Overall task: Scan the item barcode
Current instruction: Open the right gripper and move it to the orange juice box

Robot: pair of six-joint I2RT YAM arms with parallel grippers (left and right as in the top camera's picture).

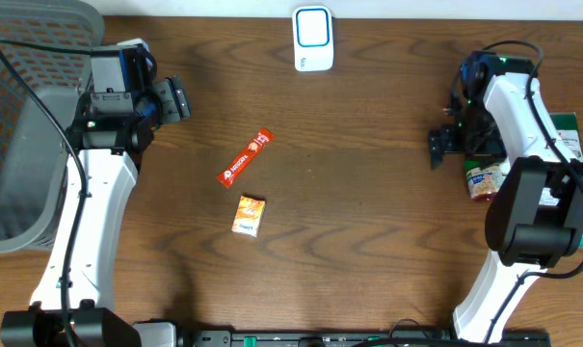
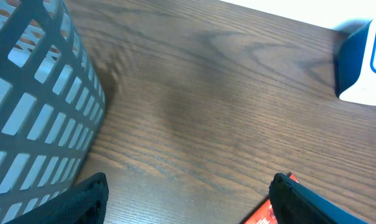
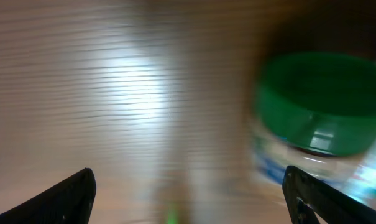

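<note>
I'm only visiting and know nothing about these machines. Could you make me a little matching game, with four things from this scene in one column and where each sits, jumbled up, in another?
Things:
1. white-and-blue scanner
2. long red packet
3. grey mesh basket
4. green-lidded jar

Places, as seen from overhead:
A. left edge
B. right side
C. in the middle, near the orange packet
D. far edge, centre

Pairs: 1-D, 2-C, 3-A, 4-B.
</note>
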